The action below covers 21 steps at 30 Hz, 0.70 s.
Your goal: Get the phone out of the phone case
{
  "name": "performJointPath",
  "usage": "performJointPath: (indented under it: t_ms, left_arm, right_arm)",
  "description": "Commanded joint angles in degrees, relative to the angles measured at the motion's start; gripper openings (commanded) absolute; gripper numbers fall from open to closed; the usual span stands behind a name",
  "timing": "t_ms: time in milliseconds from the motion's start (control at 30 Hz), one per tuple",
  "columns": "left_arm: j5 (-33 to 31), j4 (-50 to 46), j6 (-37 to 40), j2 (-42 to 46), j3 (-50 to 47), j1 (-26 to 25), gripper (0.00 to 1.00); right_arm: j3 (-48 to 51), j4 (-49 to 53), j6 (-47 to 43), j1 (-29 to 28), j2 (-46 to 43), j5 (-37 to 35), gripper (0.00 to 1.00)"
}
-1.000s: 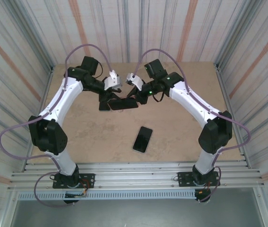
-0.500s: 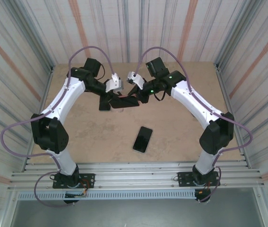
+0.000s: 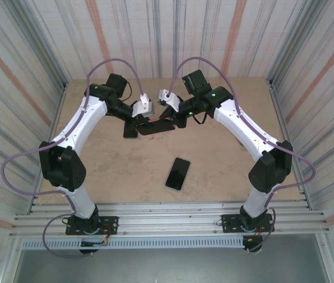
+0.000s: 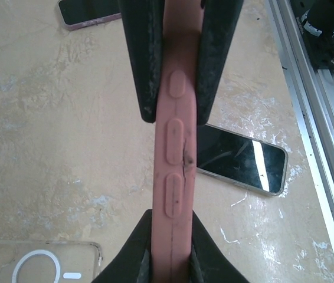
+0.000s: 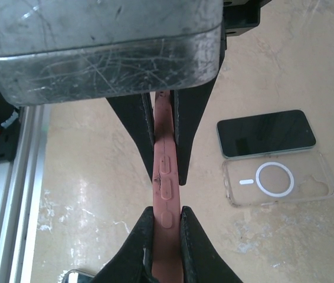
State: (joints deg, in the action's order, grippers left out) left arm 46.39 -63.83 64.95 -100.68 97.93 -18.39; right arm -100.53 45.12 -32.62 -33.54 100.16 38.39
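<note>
Pinching from opposite ends, your two claws share one pink case (image 4: 176, 177), which hangs edge-up in the air over the far middle of the tabletop (image 3: 114, 171). Your left gripper (image 4: 177, 118) is pressed onto the case's two flat faces, one finger (image 4: 140, 59) on each side, with no gap between finger and case. Your right gripper (image 5: 167, 177) clamps the other end the same way, its fingers flat against both faces. The two sets of fingertips stand near each other along the case but apart. The side buttons (image 4: 174, 141) run along the upturned edge, and a small dark crack (image 4: 185, 159) sits beside the middle one. The case is edge-on from both wrists and small from above, so you cannot tell whether a phone sits inside it.

Below, a dark phone (image 3: 177, 174) lies flat, glossy face up, near the middle of the tabletop, toward the near edge and a little right of centre. A second phone (image 5: 267, 132) lies flat farther back, just beside a clear case (image 5: 279, 180) with a white ring on its back. These two lie side by side, long edges close.
</note>
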Motion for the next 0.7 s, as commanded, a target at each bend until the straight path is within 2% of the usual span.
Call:
performJointPath:
  t_ms: [0, 267, 367, 433, 567, 667]
  left_arm:
    - [1.6, 0.9, -2.4, -0.7, 2.0, 0.0, 0.08]
    - [5.1, 3.6, -6.8, 0.1, 2.0, 1.1, 0.03]
    - [7.4, 7.8, -11.7, 1.2, 0.7, 1.8, 0.03]
    - [7.6, 12.3, -16.8, 2.5, -1.3, 2.0, 0.03]
    - [7.2, 27.0, -33.5, 5.3, -6.5, 2.0, 0.03]
    - [7.1, 41.3, -48.5, 8.2, -12.0, 2.0, 0.05]
  right_arm:
    - [-2.4, -0.4, 0.7, -1.1, -0.4, 1.0, 0.19]
    - [-1.5, -2.0, 1.2, -0.4, -1.3, -1.4, 0.43]
    - [1.6, -7.1, 5.2, 0.5, -3.4, -2.2, 0.59]
    - [5.5, -14.7, 11.3, 1.7, -6.0, -2.0, 0.66]
    - [17.9, -38.2, 33.3, 6.4, -12.1, 0.8, 0.82]
    - [25.2, -50.9, 47.1, 8.3, -15.1, -0.7, 0.83]
